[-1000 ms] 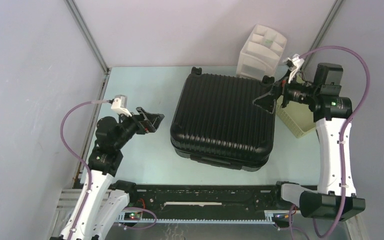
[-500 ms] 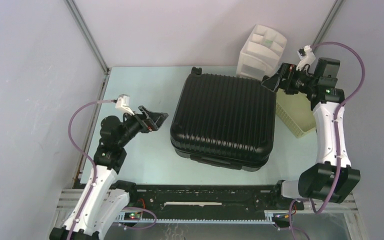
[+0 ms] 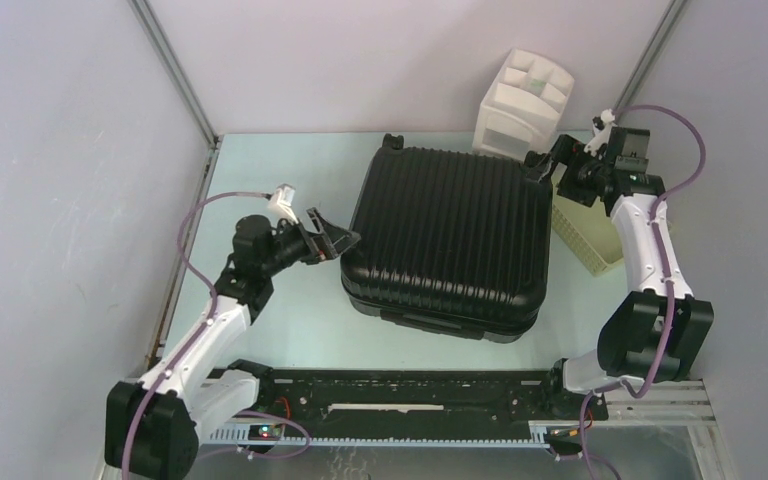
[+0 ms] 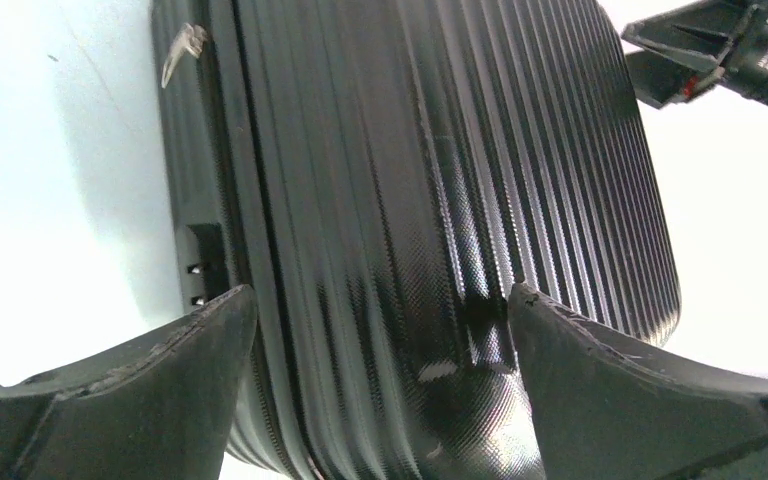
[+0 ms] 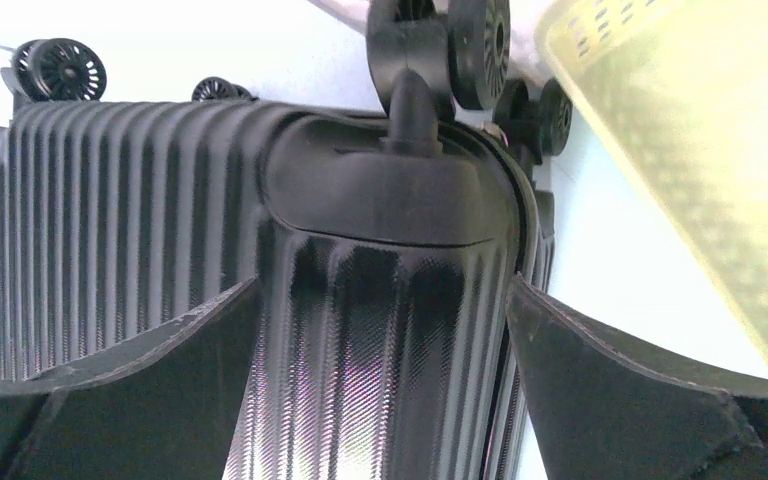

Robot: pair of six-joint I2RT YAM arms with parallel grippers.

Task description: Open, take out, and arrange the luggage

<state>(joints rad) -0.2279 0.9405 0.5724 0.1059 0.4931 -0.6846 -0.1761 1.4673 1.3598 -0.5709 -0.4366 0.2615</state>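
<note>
The luggage (image 3: 447, 240) is a large black ribbed hard-shell suitcase lying flat and closed in the middle of the table. It fills the left wrist view (image 4: 410, 200) and the right wrist view (image 5: 340, 270), where its small black wheels (image 5: 475, 40) show. My left gripper (image 3: 343, 241) is open at the suitcase's left edge, its jaws straddling the shell's rim. My right gripper (image 3: 543, 166) is open at the back right corner by the wheels, jaws over the shell. Neither holds anything.
A white three-tier drawer organizer (image 3: 520, 105) stands behind the suitcase at the back right. A pale yellow perforated basket (image 3: 585, 235) sits right of the suitcase, under my right arm; it also shows in the right wrist view (image 5: 700, 160). Metal frame posts flank the table.
My left gripper has moved right, up to the suitcase's left edge. My right gripper has come down at the back right corner.
</note>
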